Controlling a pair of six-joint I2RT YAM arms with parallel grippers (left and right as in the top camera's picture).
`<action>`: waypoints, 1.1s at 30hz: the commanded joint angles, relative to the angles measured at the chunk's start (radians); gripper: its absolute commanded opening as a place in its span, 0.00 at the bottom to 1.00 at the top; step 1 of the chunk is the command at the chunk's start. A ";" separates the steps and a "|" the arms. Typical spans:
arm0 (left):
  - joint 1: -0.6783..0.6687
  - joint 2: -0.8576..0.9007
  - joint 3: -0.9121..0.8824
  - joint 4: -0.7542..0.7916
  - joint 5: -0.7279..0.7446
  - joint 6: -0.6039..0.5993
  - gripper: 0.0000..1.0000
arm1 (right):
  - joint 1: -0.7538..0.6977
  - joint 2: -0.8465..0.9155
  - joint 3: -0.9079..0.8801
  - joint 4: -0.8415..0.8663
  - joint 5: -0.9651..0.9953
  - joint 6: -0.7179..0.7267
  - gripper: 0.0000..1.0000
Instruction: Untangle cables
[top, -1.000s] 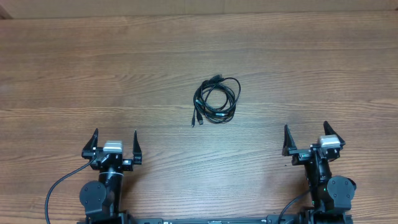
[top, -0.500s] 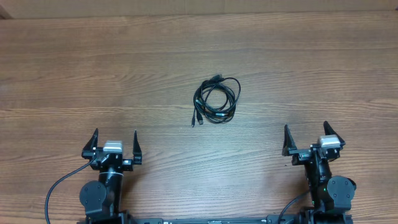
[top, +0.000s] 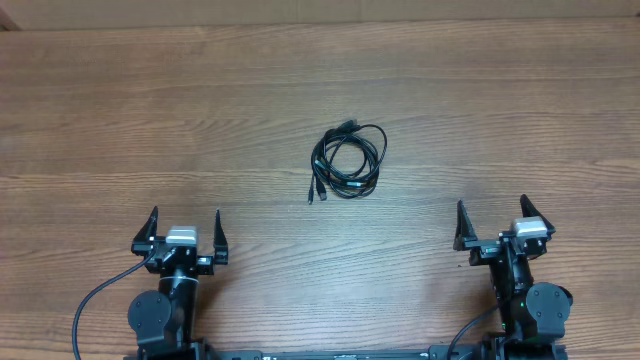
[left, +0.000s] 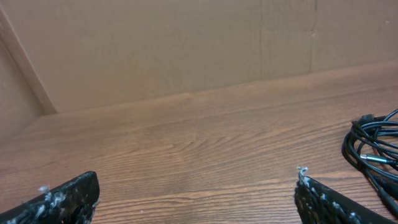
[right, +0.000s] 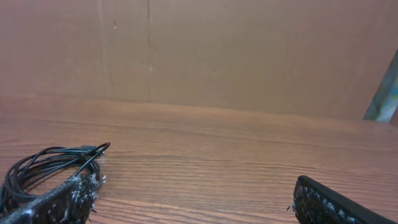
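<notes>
Two grippers sit at the near edge of the wooden table (top: 150, 100), one at each side, and neither touches the cords. On the left, the left gripper (top: 186, 214) has its fingers spread wide, pointing toward the far edge, with only bare wood between them. Its wrist view shows both fingertips low in the corners. A thick black wire (top: 78, 325) curves away from that arm's base.

Further right, near the middle of the table and well apart from both arms, lie the cables (top: 348, 160). They are thin black cords wound into a small loose coil of overlapping loops. One plug end (top: 347, 124) sticks out at the coil's far side, and another loose end (top: 311, 193) trails out toward the near left. The coil shows at the right edge of the left wrist view and at the left edge of the right wrist view.

On the right, the right gripper (top: 492, 203) likewise stands with its fingers wide apart, gripping nothing. A brown cardboard wall (right: 249, 56) rises behind the table's far edge.
</notes>
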 joint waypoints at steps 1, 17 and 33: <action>0.011 -0.010 -0.003 -0.003 -0.007 0.019 1.00 | 0.003 -0.008 -0.010 0.004 0.006 0.003 1.00; 0.011 -0.010 -0.003 0.001 -0.008 0.024 1.00 | 0.003 -0.008 -0.010 0.018 -0.021 0.004 1.00; 0.009 -0.008 0.012 -0.016 0.118 -0.105 1.00 | 0.004 0.016 -0.004 0.018 -0.373 0.185 1.00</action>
